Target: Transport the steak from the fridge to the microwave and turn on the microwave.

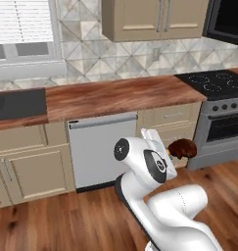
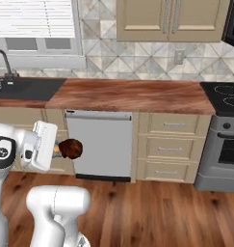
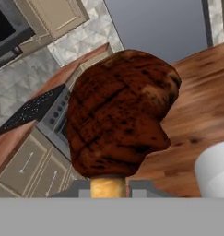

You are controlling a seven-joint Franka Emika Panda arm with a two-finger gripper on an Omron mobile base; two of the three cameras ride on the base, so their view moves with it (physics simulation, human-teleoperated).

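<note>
Presently, findings by item:

Gripper: the gripper [image 2: 57, 149] is held low in front of the base cabinets, above the wood floor [image 2: 152, 207], jaws closed part way on the steak.
Steak: the steak [image 1: 182, 148] hangs clear of the counter and floor, gripped at its pale tan stub end; the dark brown lump projects beyond the fingers.
Left base view: the steak shows to the right of the arm's white wrist, in front of the drawers beside the stove [image 1: 219, 105]; the fingers themselves are hidden behind the wrist.
Right base view: the steak [image 2: 71, 148] sits in front of the dishwasher's left edge; a faucet stands at the sink's far left.
Hand view: the steak [image 3: 118, 115] is seen close, grill-marked, with the tan stub [image 3: 108, 186] at its base between the finger tips; the stove and drawers appear tilted behind it.
Counter: the wooden counter [image 1: 115, 95] runs between sink and stove.
Microwave: a dark appliance edge [image 1: 227, 22] shows above the stove; too little is visible to confirm what it is.
</note>
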